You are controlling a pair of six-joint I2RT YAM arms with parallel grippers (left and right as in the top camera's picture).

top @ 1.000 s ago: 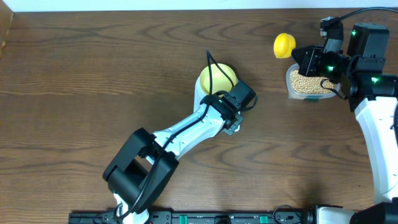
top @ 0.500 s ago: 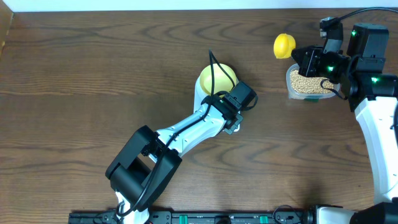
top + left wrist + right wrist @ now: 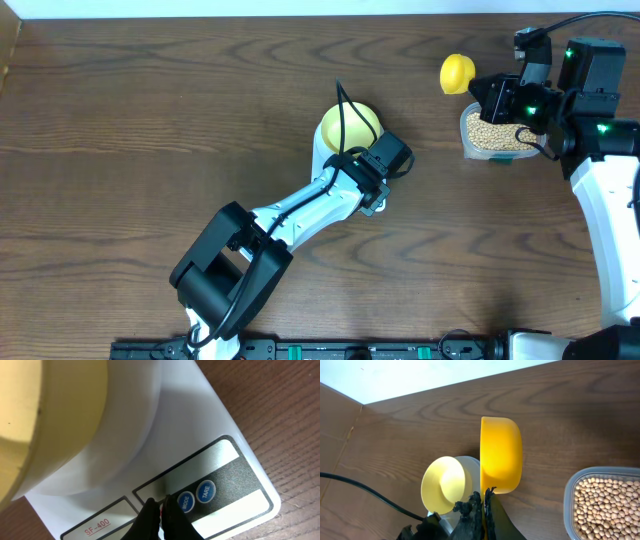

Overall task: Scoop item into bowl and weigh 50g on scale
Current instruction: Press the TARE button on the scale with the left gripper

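- The bowl (image 3: pixel 350 124), pale yellow, sits on the white scale (image 3: pixel 200 435), near the middle of the desk (image 3: pixel 150 130) and a little toward its far edge.
- The bowl covers the back part of the scale's top. The front panel lies bare, with the round MODE button (image 3: pixel 185 502) and TARE button (image 3: pixel 206 491) side by side.
- The left fingers (image 3: pixel 156 510) are pressed together with nothing between them. Their tips are down at the front panel, just beside the MODE button on its left. Whether they touch the panel cannot be told.
- From overhead the left arm reaches in from the near edge of the desk. Its wrist hides most of the scale, and a black cable (image 3: pixel 341 110) loops over the bowl.
- The beans (image 3: pixel 489 133), small, round and tan, lie in a clear rectangular tub (image 3: pixel 570 491) close to the far right corner of the desk, well apart from the bowl and scale.
- The right fingers (image 3: pixel 481 507) are closed, pinching a bright yellow scoop (image 3: pixel 501 455) at its lower end.
- From overhead the scoop shows as a round yellow shape just beside the tub's far left corner, between the tub and the far edge. It is held well above the desk.
- In the right wrist view the scoop stands on edge, with the bowl to its left and the beans to its right.
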